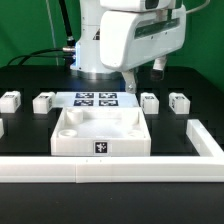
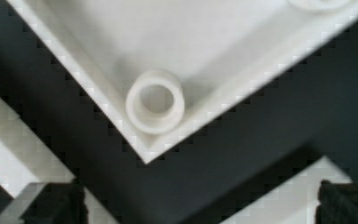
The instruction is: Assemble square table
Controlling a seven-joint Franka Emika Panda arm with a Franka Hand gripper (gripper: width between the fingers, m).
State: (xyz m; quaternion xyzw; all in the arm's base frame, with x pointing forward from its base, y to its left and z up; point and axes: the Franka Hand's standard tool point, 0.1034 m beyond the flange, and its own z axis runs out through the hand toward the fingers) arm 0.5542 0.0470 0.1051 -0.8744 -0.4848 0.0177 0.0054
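Note:
The square table's white tabletop (image 1: 100, 131) lies flat in the middle of the black table, rim up, with a tag on its near wall. Several small white leg blocks lie in a row behind it: two on the exterior view's left (image 1: 10, 100) (image 1: 43, 101) and two on the right (image 1: 149, 101) (image 1: 179, 101). My gripper (image 1: 133, 84) hangs above the tabletop's near right corner. In the wrist view that corner of the tabletop (image 2: 211, 40) fills the picture, with its round hole (image 2: 155, 101). The gripper (image 2: 197, 208) is open, its dark fingertips (image 2: 55, 205) wide apart with nothing between them.
The marker board (image 1: 97, 99) lies just behind the tabletop, between the leg blocks. A long white border rail (image 1: 110, 169) runs along the front and turns back on the exterior view's right (image 1: 206, 141). The arm's base and cables stand at the back.

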